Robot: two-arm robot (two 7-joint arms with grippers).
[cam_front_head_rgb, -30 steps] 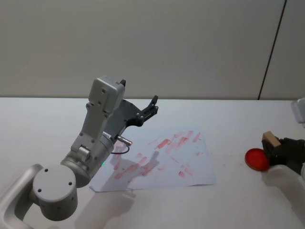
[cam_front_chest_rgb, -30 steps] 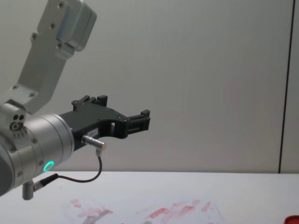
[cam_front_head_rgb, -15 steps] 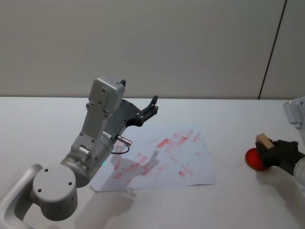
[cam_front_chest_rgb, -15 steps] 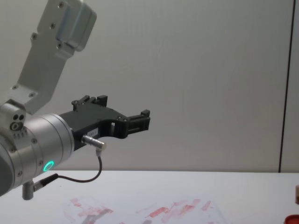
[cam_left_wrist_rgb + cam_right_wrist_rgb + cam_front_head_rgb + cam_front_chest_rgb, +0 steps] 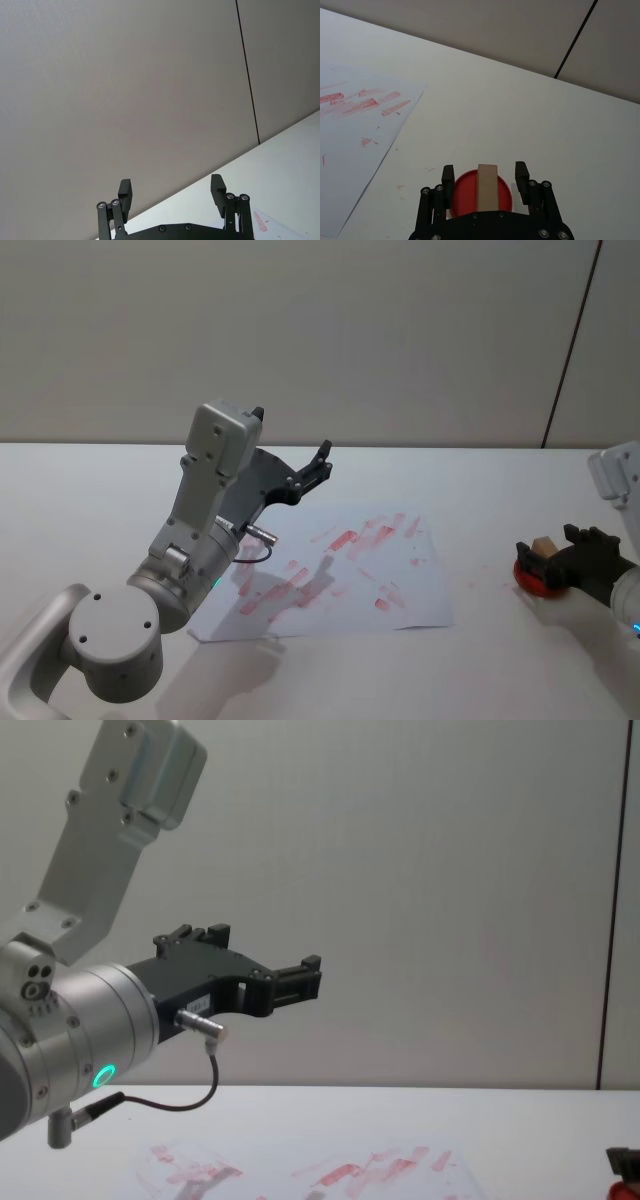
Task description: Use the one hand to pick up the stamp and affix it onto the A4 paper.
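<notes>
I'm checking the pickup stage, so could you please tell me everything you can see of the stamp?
The stamp is a small pale tan block, wood by its look, standing on the red pad right of the paper. It sits between the right gripper's open fingers, with a gap on each side.

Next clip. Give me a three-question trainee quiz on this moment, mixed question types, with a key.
1. True or false: the stamp stands over the red ink pad, between the right gripper's open fingers.
2. Multiple choice: the paper is A) blank, B) marked with red prints, C) folded in half.
3. Fill in: the left gripper is raised above the table with its fingers ____.

Key: 1 true; 2 B; 3 open.
</notes>
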